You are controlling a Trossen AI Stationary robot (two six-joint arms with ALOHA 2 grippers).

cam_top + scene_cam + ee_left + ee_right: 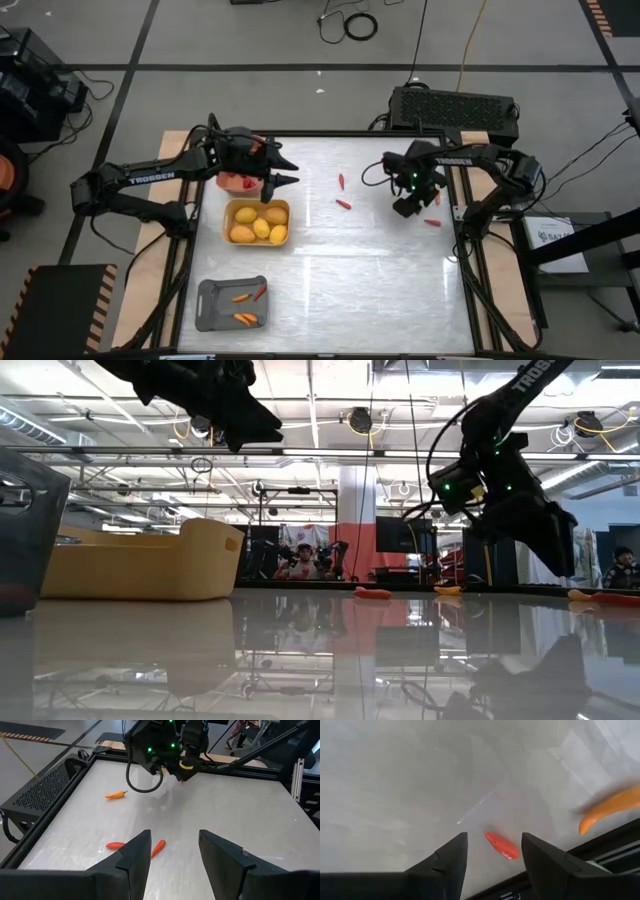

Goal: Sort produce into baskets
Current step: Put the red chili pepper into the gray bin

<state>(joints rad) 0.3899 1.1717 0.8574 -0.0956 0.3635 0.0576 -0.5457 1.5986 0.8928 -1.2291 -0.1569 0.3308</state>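
My left gripper [288, 171] [175, 845] is open and empty, raised beside the salmon-orange basket [236, 183], which holds small red pieces. The yellow basket [258, 222] [150, 560] holds several yellow-orange fruits. The grey basket [232, 303] holds orange and red sticks. Two red sticks [341, 181] [344, 204] lie on the table between the arms; they also show in the left wrist view [158, 847] [115, 845]. My right gripper [404, 208] [495, 837] is open and empty above a red stick [502, 846] [432, 222]. An orange stick [610, 807] [116, 795] lies close by.
The three baskets stand in a row along the table's left side. The table's raised frame [462, 250] runs close to the right gripper and the sticks near it. A black box [455, 108] sits beyond the far edge. People show in the room behind [300, 560].
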